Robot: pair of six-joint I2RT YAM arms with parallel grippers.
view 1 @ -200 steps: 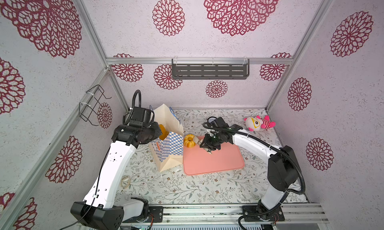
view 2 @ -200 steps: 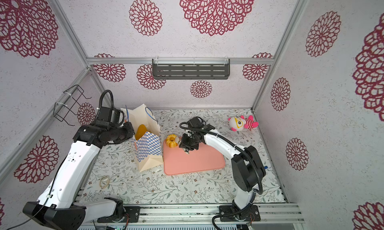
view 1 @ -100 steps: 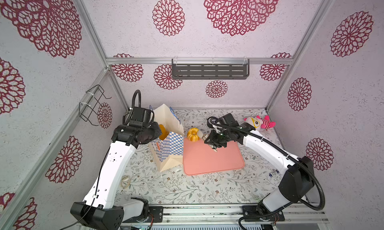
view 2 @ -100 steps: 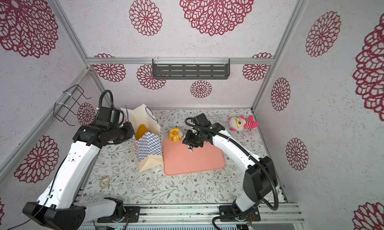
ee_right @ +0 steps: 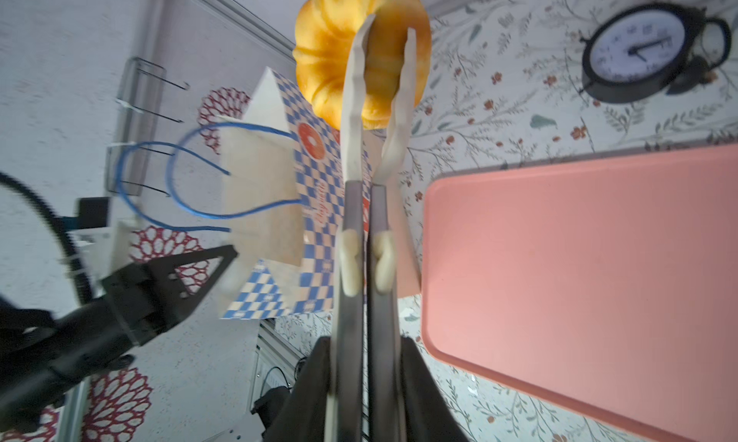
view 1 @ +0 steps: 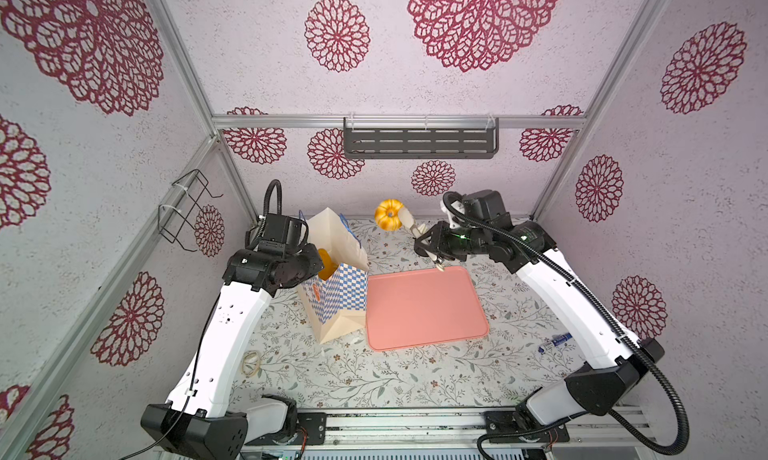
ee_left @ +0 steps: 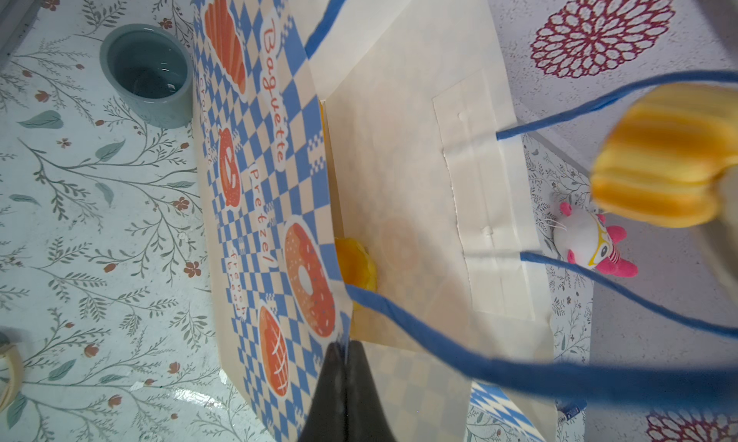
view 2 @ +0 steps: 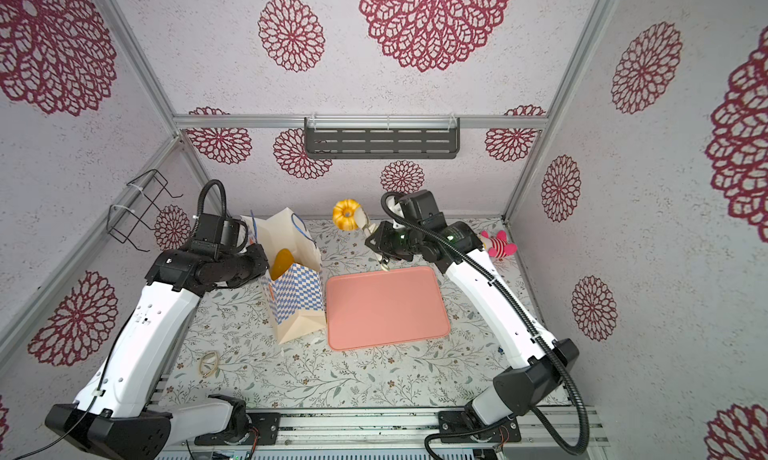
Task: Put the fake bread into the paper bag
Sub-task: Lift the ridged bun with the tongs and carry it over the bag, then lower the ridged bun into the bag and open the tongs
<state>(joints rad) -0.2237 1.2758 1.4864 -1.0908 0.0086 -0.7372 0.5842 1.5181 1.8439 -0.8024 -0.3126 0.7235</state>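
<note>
Ring cake's in the air, bag's pinched open

Your right gripper (ee_right: 365, 350) is clamped tight on a pair of grey metal tongs (ee_right: 353, 204) with cream tips; those tips squeeze a glossy golden fluted ring cake (ee_right: 327, 48); in both top views that cake (view 1: 388, 215) hangs off the floor, right of the bag's open top, near the back wall; your left gripper (ee_left: 345, 354) is pinched closed on the rim of the tall cream paper bag (ee_left: 399, 160) with the blue-and-white checkered band; the bag stands on the floral floor, mouth open, with another yellow pastry (view 1: 326, 264) showing inside; a flat pink tray (view 1: 424, 308) lies just beside the bag.
</note>
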